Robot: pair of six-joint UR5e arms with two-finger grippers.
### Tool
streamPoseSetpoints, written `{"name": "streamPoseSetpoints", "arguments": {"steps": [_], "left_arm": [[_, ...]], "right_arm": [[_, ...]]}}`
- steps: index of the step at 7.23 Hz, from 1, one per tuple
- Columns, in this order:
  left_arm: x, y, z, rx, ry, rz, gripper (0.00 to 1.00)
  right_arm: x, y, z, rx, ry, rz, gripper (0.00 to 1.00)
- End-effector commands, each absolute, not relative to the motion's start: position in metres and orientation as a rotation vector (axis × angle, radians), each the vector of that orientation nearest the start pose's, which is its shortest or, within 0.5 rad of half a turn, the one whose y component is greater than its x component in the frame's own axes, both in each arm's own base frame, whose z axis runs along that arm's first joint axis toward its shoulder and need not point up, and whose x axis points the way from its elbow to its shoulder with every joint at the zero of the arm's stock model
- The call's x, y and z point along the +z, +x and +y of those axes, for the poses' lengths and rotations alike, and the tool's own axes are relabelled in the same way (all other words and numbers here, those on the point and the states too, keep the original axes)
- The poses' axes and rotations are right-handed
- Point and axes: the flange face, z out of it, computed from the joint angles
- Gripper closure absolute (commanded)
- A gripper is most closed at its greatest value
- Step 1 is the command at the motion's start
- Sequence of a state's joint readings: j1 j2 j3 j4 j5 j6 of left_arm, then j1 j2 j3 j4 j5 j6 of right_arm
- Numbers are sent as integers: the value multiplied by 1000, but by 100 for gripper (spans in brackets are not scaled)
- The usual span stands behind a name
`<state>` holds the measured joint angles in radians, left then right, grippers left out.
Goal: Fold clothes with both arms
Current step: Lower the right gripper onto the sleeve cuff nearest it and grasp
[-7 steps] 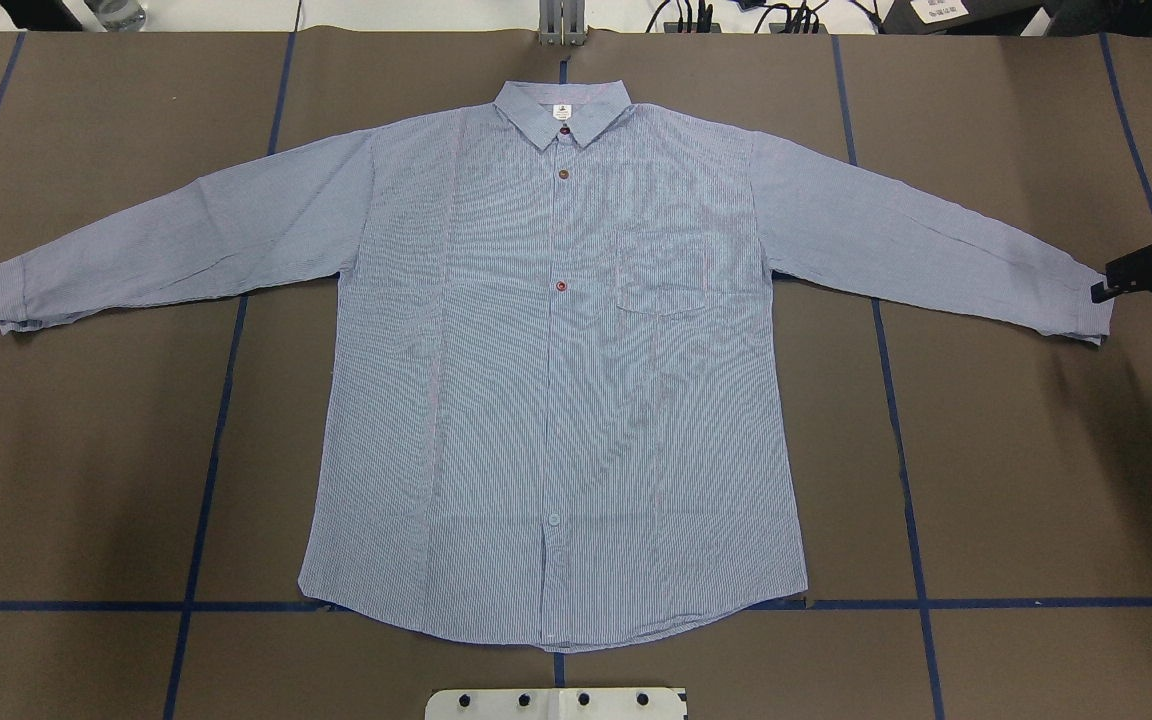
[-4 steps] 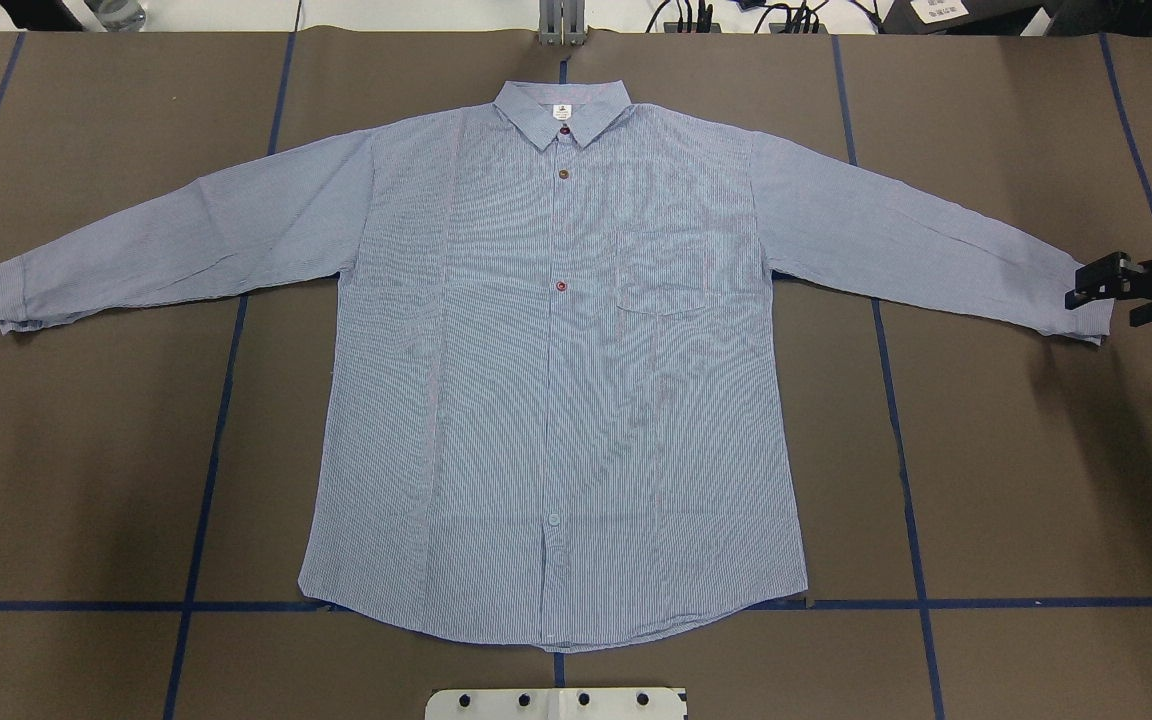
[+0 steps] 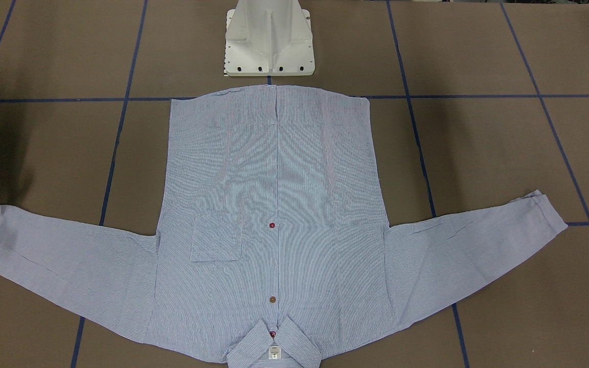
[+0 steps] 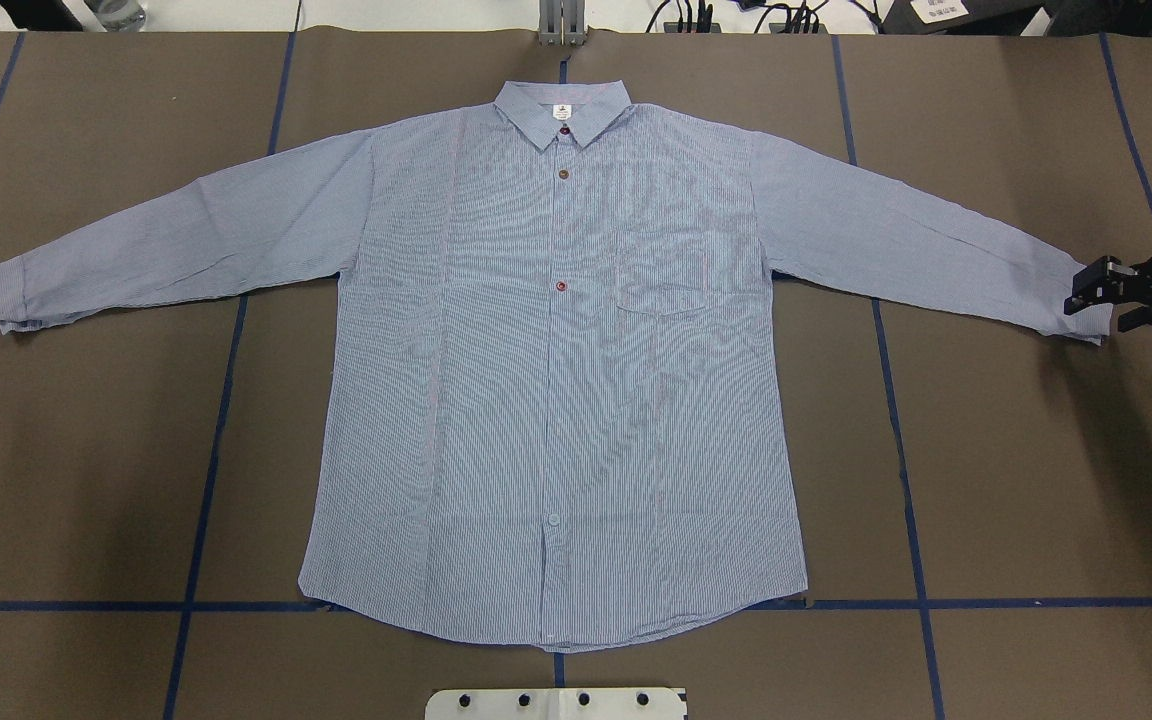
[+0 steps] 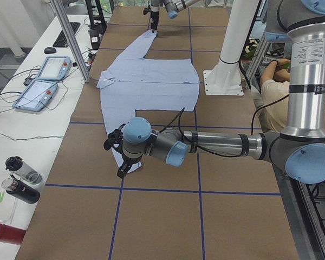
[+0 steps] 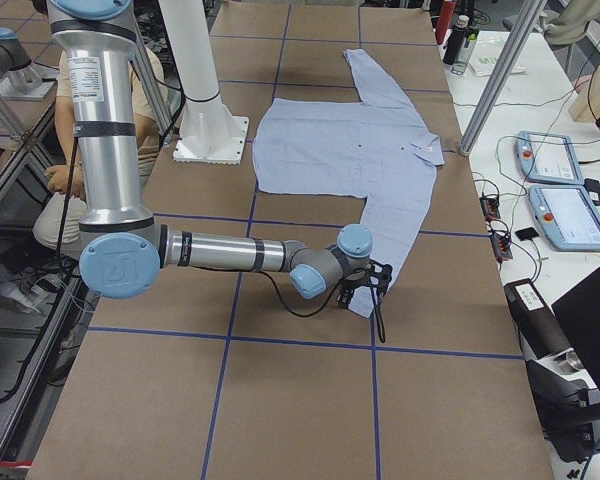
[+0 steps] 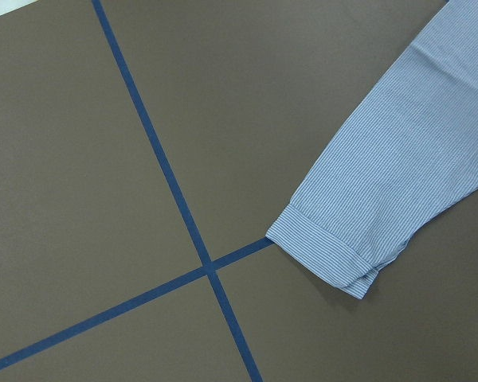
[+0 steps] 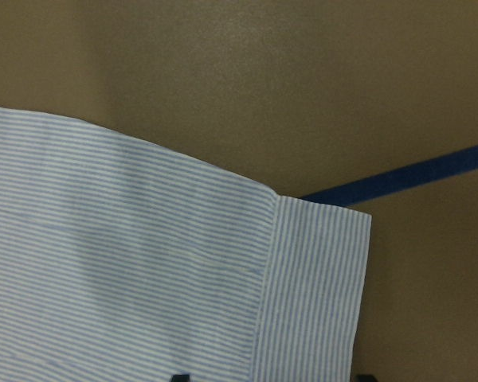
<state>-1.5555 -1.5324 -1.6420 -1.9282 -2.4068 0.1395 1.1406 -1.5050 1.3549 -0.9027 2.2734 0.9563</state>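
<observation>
The light blue striped shirt point(image 4: 556, 380) lies flat and face up on the brown table, collar at the far side and both sleeves spread out. My right gripper point(image 4: 1098, 308) is open and low over the right sleeve's cuff point(image 8: 315, 286). Its two fingertips show at the bottom edge of the right wrist view, one on each side of the cuff. My left gripper point(image 5: 119, 157) hangs above the left sleeve's cuff point(image 7: 327, 255). It shows only in the exterior left view, and it is open.
The white pedestal base point(image 4: 556, 703) stands at the table's near edge by the shirt hem. Blue tape lines point(image 4: 221, 400) cross the brown surface. Teach pendants point(image 5: 43, 81) and bottles point(image 5: 19, 179) sit on the side bench. A seated person point(image 5: 271, 81) is behind the base.
My right gripper has come down lower over the right cuff. The shirt has not moved.
</observation>
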Motion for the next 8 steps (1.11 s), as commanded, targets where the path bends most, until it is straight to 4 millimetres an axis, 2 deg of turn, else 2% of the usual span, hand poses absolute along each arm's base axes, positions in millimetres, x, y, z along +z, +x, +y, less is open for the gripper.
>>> {"name": "streamPoseSetpoints", "arguments": {"steps": [1, 3, 4, 7, 8], "left_arm": [[599, -52, -494, 306, 417, 803, 0], [599, -52, -494, 306, 417, 803, 0], [599, -52, -494, 306, 417, 803, 0], [599, -52, -494, 306, 417, 803, 0], [599, -52, -494, 306, 417, 803, 0]], "right_arm": [[669, -164, -519, 319, -71, -841, 25], [673, -164, -518, 322, -80, -836, 27], [673, -164, -518, 324, -80, -836, 32], [674, -164, -516, 330, -84, -835, 69], [674, -164, -517, 331, -84, -836, 85]]}}
